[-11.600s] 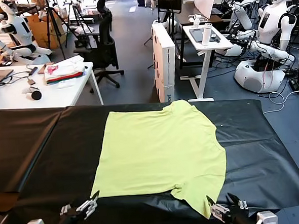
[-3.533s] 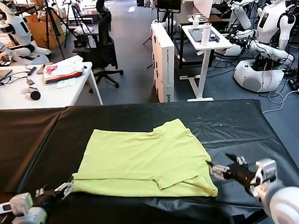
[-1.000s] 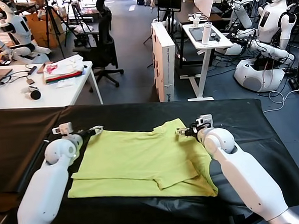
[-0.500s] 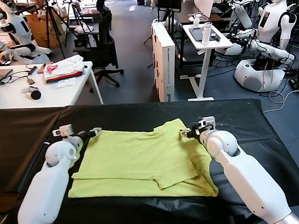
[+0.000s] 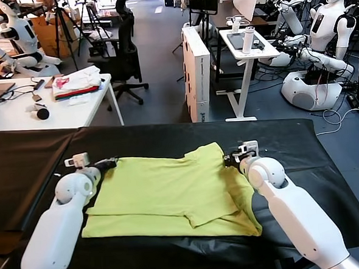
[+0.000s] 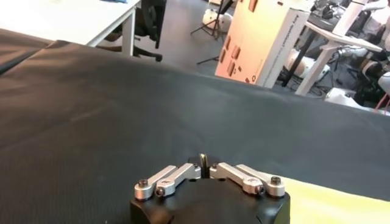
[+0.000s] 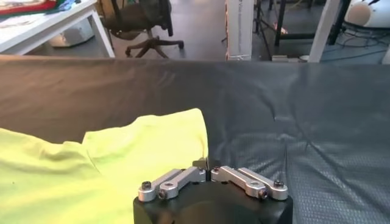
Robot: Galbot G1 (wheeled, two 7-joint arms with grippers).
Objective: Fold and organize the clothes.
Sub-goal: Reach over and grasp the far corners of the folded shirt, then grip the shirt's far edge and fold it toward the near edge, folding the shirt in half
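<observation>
Head view is showing the lime T-shirt [image 5: 174,190] lying partly folded on the black table cover [image 5: 303,163], its near edge already doubled over. Both arms are reaching to the far edge: the left gripper [image 5: 110,162] is sitting at the far left corner and the right gripper [image 5: 231,159] at the far right corner, by the sleeve. Each looks to be pinching the cloth, fingers drawn together.

Left wrist view is showing the left gripper [image 6: 204,162] with its jaws drawn shut; only a strip of yellow fabric is peeking in beside it, so the pinch itself is hidden.

Right wrist view is showing the right gripper [image 7: 206,163] closed right at the shirt's edge [image 7: 195,131], the fabric rumpling beneath it.

To my eye the shirt is looking light, limp and quick to wrinkle; gripping both far corners together should be keeping that edge taut and straight.
</observation>
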